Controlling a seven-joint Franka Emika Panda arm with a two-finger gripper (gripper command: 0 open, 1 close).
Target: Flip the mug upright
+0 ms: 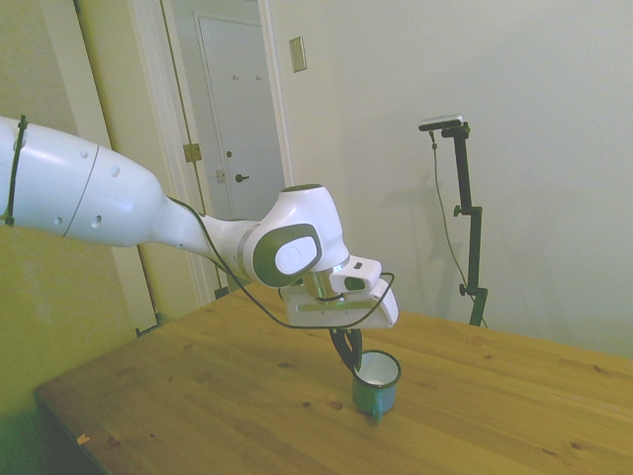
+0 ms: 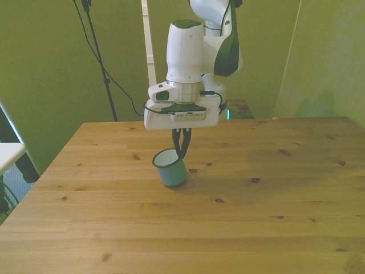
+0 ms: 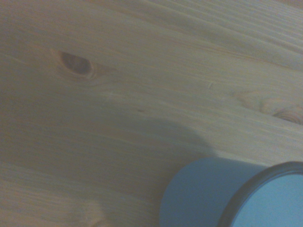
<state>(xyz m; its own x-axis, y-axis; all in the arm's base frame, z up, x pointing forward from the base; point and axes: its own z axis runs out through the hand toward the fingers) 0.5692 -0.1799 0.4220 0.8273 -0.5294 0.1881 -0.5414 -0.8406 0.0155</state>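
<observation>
The teal-green mug [image 1: 377, 384] [image 2: 171, 167] is near the middle of the wooden table [image 2: 256, 217], mouth up and tilted toward the front view's left. Its white inside and dark rim show. My gripper [image 1: 349, 356] [image 2: 181, 149] comes down from above and is shut on the mug's rim, on the side toward the front view's right, with one finger inside and one outside. The mug's base is at or just above the tabletop; I cannot tell whether it touches. The wrist view shows the mug's wall [image 3: 199, 194] and rim close by, blurred. The handle is hidden.
Bare wood surrounds the mug on all sides. The table's near corner [image 1: 59, 401] lies at the side view's left. A white object [image 2: 8, 153] sits off the table at the front view's left edge.
</observation>
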